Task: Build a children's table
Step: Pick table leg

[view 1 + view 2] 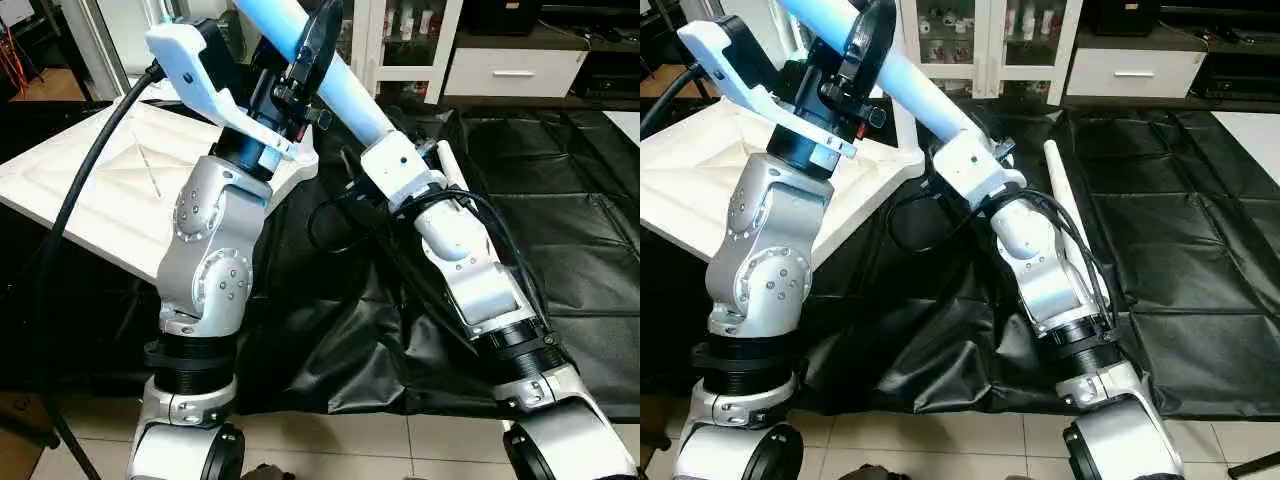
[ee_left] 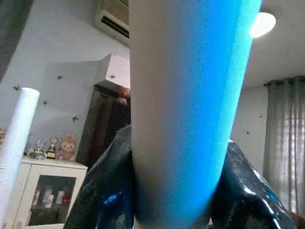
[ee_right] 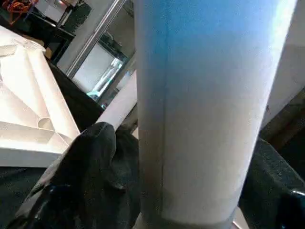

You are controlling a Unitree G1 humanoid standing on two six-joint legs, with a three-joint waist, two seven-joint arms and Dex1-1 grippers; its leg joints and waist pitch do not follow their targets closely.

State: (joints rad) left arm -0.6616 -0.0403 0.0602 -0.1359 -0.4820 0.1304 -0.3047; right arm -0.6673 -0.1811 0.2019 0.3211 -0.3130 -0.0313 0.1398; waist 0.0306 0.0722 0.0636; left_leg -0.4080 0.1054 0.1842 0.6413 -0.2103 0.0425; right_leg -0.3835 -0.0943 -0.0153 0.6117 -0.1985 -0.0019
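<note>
Left eye view has both arms raised around one long white leg (image 1: 330, 75), which slants from the picture's top down toward the right wrist. The left claw (image 1: 315, 50) is clamped round the leg's upper part, its black fingers (image 2: 102, 191) pressing on both sides in the left wrist view. The right claw (image 3: 190, 210) sits lower on the same leg; its black fingers (image 3: 86, 167) flank the tube, but whether they press or stand a little apart cannot be told.

The white tabletop (image 1: 110, 190) lies underside up on the black sheet (image 1: 560, 200) covering the work table, near the sheet's left edge, ribs showing. A second leg (image 1: 1065, 195) lies on the sheet just beyond the right forearm.

The step in hand looks like seating the held leg in a corner socket of the tabletop. To do it well, the robot should bring the leg upright before lowering, with the two claws sharing the load so the tube does not swing. The leg's end should sit square over the socket, then be pushed straight along its own axis. A slanted push would likely jam it or tip the tabletop.
</note>
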